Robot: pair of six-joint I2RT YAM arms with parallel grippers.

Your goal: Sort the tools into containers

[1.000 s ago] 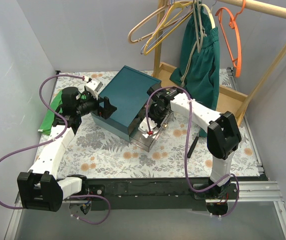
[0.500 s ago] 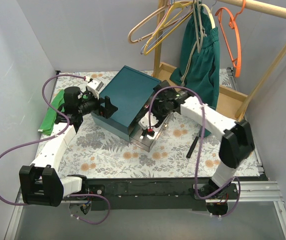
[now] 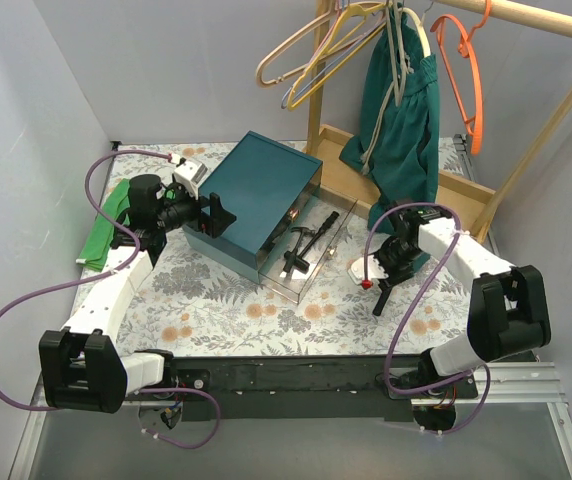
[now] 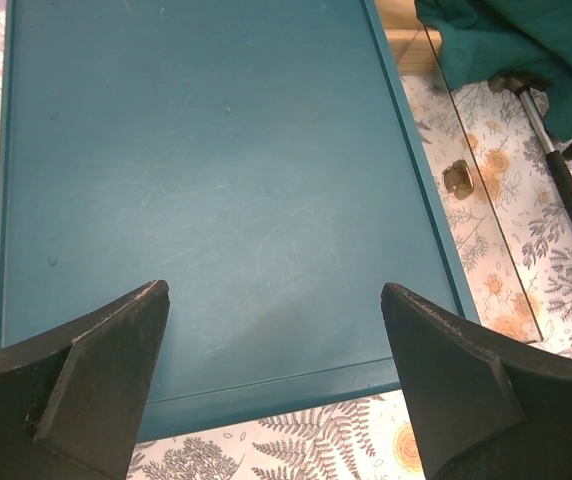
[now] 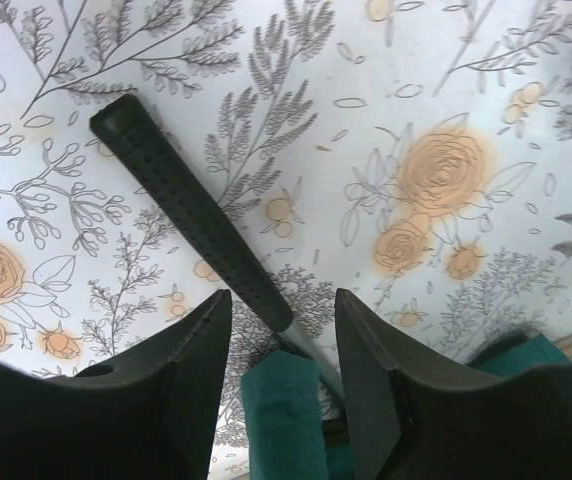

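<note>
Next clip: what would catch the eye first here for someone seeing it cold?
The big dark teal box sits mid-table on the flowered cloth, a clear drawer tray pulled out on its right side with black tools lying in it. The left hand stands wide open at the box's left end. The right hand, jaws apart, hangs over the black-handled hammer lying on the cloth right of the tray.
</note>
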